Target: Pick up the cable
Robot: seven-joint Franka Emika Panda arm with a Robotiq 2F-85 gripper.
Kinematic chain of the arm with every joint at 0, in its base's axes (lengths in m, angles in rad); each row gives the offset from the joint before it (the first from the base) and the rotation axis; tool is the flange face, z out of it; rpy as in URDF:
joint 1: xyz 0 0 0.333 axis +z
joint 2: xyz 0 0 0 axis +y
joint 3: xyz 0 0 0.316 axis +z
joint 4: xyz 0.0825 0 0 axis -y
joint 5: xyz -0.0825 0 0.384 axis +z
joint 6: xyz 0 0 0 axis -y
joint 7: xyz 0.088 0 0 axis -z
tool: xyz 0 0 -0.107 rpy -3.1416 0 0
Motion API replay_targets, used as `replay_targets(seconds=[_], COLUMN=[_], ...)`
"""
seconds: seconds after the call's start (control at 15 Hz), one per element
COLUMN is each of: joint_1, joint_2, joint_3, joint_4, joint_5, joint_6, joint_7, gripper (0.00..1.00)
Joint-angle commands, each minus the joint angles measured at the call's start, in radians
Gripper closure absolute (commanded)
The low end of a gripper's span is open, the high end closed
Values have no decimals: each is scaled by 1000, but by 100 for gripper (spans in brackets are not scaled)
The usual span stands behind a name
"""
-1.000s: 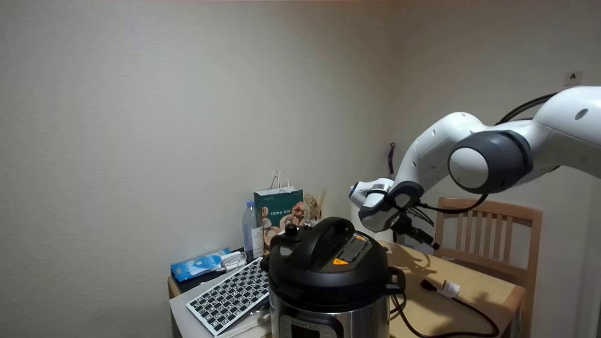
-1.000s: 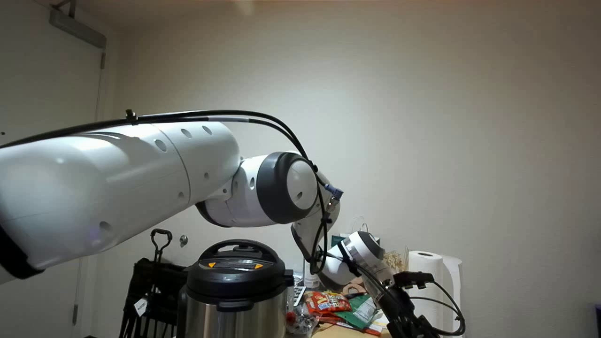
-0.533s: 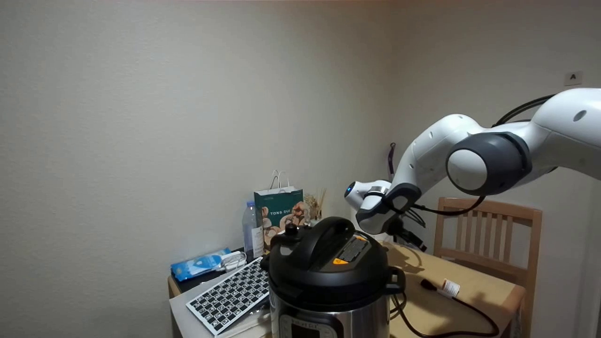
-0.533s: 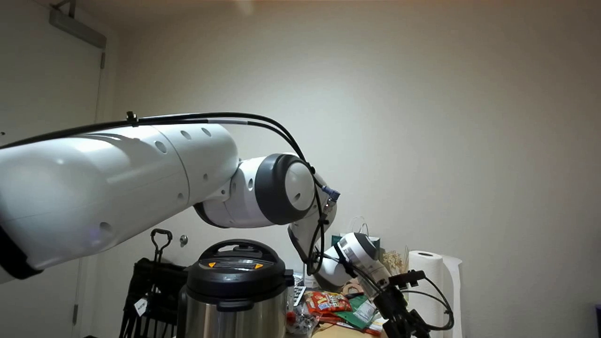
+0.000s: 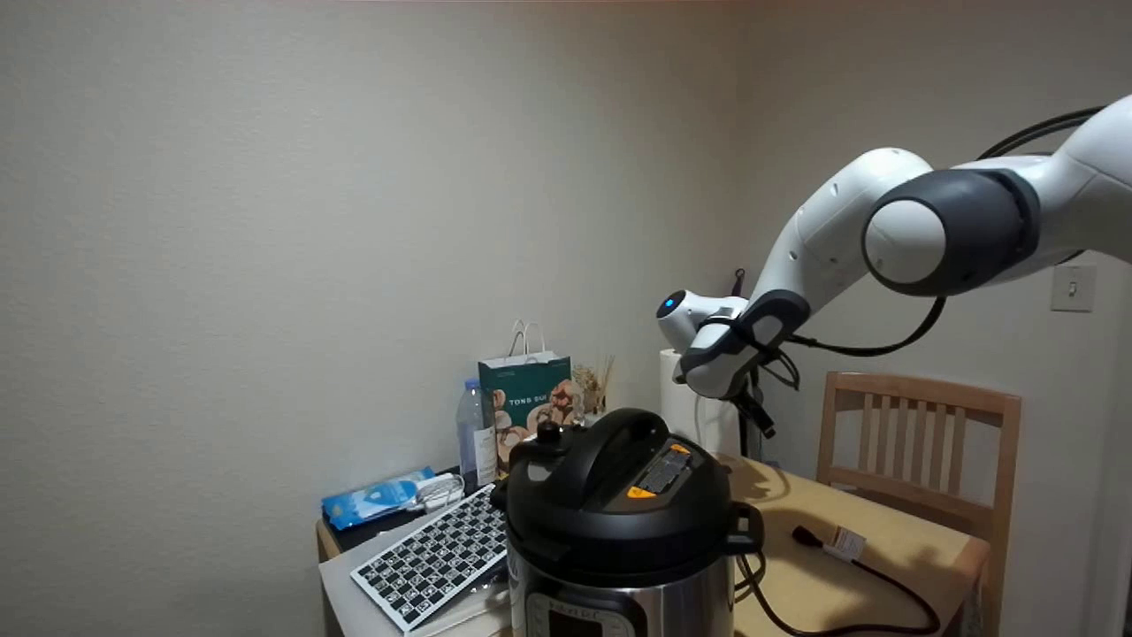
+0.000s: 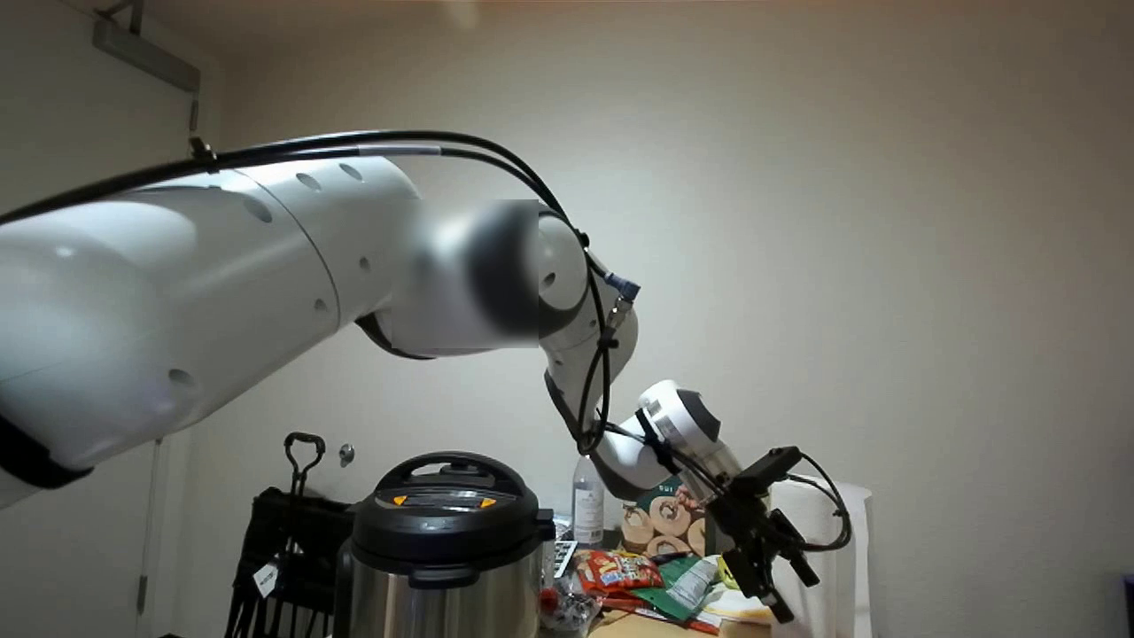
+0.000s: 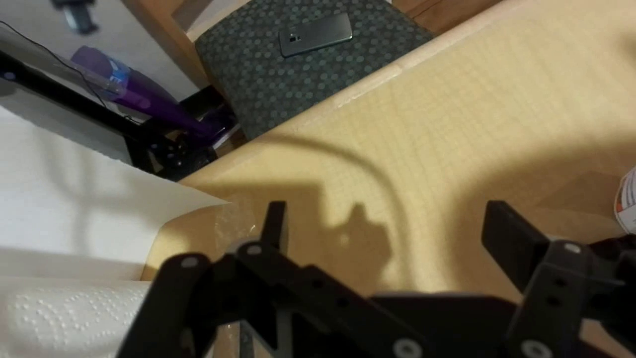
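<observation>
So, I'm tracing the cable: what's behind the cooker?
In an exterior view, the cable runs behind the cooker, far end covered; a green bag and paper roll show beyond, partly hidden.

The cooker body (image 6: 443, 613) is shiny metal, its lid (image 6: 447, 532) smooth plastic, the table (image 7: 447, 109) wood-grained.

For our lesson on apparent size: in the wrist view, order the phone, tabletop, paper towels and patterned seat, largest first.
1. Tabletop
2. Paper towels and patterned seat: left unranked, since the former look nearer the camera and the picture's edge cuts off both
3. Phone
</observation>
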Motion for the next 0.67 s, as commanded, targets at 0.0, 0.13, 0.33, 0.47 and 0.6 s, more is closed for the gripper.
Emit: replay_targets(seconds=[0.0, 0.13, 0.33, 0.47, 0.6], joint_1=[3, 3, -23, 4, 15], joint_2=[-13, -19, 216, 184, 151], joint_3=[-6, -5, 28, 16, 9], joint_4=[-14, -30, 223, 171, 104], joint_5=[6, 6, 26, 6, 3], joint_6=[2, 8, 118, 232, 353], joint_7=[-2, 6, -34, 3, 26], gripper=[0, 0, 0, 0, 0])
